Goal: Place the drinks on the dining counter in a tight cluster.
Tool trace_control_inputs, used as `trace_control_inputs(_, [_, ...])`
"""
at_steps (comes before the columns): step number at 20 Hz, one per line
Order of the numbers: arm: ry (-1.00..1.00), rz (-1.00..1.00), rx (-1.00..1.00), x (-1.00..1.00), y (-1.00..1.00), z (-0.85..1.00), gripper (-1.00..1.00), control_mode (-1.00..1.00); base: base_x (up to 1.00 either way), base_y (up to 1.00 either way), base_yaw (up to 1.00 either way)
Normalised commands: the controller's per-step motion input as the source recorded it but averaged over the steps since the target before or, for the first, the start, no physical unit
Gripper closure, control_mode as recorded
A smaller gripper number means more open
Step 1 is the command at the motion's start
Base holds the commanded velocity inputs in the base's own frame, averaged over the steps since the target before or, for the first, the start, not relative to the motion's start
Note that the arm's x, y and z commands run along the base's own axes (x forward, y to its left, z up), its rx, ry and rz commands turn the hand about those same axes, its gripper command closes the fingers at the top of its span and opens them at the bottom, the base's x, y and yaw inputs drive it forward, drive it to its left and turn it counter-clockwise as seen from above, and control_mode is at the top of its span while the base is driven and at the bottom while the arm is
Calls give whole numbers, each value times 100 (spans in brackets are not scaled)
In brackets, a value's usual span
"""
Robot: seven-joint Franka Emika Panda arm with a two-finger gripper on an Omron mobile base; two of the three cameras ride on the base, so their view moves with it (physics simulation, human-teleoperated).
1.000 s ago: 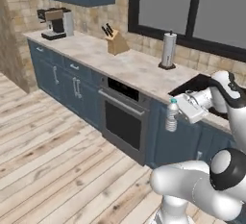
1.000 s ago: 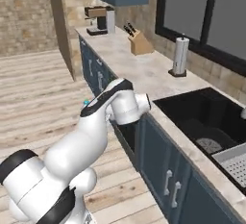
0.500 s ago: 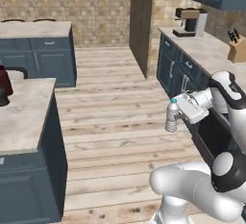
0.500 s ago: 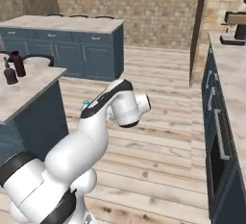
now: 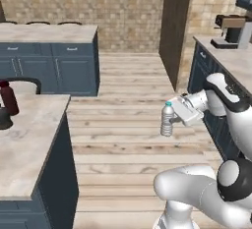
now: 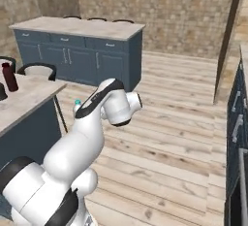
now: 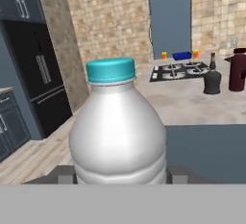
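base has swung away from the wall counter, so the island (image 5: 29,139) now sits well left of the gripper (image 5: 173,113), which stays clamped on the water bottle (image 5: 167,119), upright; red bottle (image 5: 9,98) and black bottle (image 7: 212,80) wait there, carry underway.

White robot arm (image 5: 197,188), glossy, built from fat rounded segments w/ smooth curved shells. Dark grey/black bands mark the joints, incl. a round dark cap at the elbow. Wrist section narrower, ending in a boxy light-grey hand (image 5: 183,111). No cables or screws visible.
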Motion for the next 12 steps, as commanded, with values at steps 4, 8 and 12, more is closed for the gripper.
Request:
trace_control_inputs(4, [0,0,0,0,0,0,100,100,80,-13,47])
trace_control_inputs(8, [0,0,0,0,0,0,100,100,49,4,82])
trace_control_inputs(12, [0,0,0,0,0,0,100,100,50,0,99])
